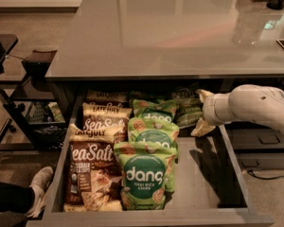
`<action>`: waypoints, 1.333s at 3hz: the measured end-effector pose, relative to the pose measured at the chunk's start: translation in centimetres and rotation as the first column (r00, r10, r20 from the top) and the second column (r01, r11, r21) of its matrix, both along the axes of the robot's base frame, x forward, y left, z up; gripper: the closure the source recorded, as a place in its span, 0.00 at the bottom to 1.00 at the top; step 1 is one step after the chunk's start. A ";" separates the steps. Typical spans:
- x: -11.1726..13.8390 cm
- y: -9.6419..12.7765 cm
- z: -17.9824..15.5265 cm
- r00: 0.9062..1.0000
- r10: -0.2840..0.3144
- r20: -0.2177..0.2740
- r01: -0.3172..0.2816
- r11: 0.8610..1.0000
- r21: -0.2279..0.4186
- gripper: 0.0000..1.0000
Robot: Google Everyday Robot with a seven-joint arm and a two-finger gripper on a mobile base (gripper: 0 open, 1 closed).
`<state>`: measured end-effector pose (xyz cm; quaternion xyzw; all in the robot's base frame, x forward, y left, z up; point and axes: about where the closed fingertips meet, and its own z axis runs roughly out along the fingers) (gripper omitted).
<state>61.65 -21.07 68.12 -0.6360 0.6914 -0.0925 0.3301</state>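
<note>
A robot's end effector (199, 112) hung inside an open snack drawer (199, 178) under a grey desk (170, 32).
The end effector sat at the drawer's right rear, its two fingers spread and gripping nothing, just beside a dark green bag (185, 113) at the drawer's back. Whether it touched that bag could not be told. Dang bags (149, 176) lined the drawer's middle, and Sea Salt bags (91, 167) its left side.
</note>
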 end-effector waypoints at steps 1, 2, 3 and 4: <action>0.6 0.4 -0.6 0.999 0.040 0.017 -0.040 0.999 0.017 0.30; 1.5 0.7 -1.2 0.996 0.071 0.047 -0.073 0.997 0.038 0.29; 2.9 1.0 -1.8 0.992 0.098 0.079 -0.101 0.994 0.041 0.29; 4.1 1.1 -3.1 0.990 0.114 0.088 -0.117 0.993 0.031 0.29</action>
